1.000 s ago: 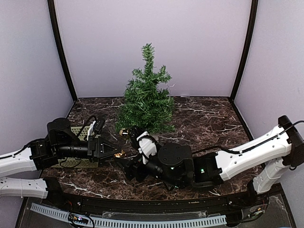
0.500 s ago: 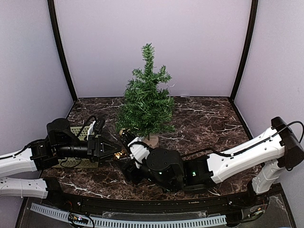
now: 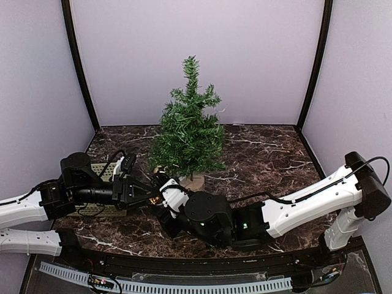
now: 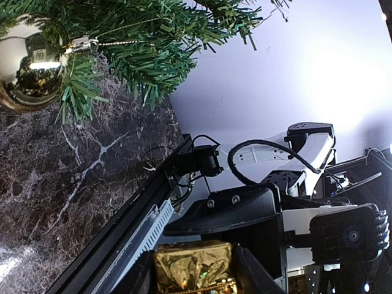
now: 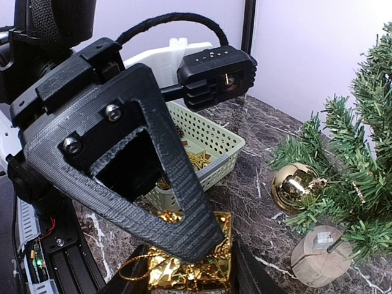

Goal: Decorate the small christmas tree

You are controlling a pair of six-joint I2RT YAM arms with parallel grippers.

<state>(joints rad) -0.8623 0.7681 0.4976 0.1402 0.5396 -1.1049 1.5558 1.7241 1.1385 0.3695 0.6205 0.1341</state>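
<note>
The small christmas tree [image 3: 190, 131] stands at the back middle on its pale stump [image 5: 318, 256], a gold bauble [image 5: 293, 185] hanging from a low branch. Left of the stump, both grippers meet on a gold foil gift box [image 3: 156, 199]. In the left wrist view the box [image 4: 193, 266] is pinched in my left gripper [image 4: 193, 277]. In the right wrist view the same box [image 5: 184, 269] lies between the fingers of my right gripper [image 5: 184, 280], which are still closing on both its sides. The left gripper's black finger [image 5: 141, 165] crosses above it.
A pale green perforated basket [image 5: 211, 144] with a gold star and other ornaments sits on the marble table [image 3: 269, 153] behind the left gripper. Purple walls close in the back and sides. The black rail [image 4: 116, 239] runs along the near edge.
My right arm slid left toward the left gripper and its fingers closed in around the gold gift box. The left arm stayed still, holding the box.
</note>
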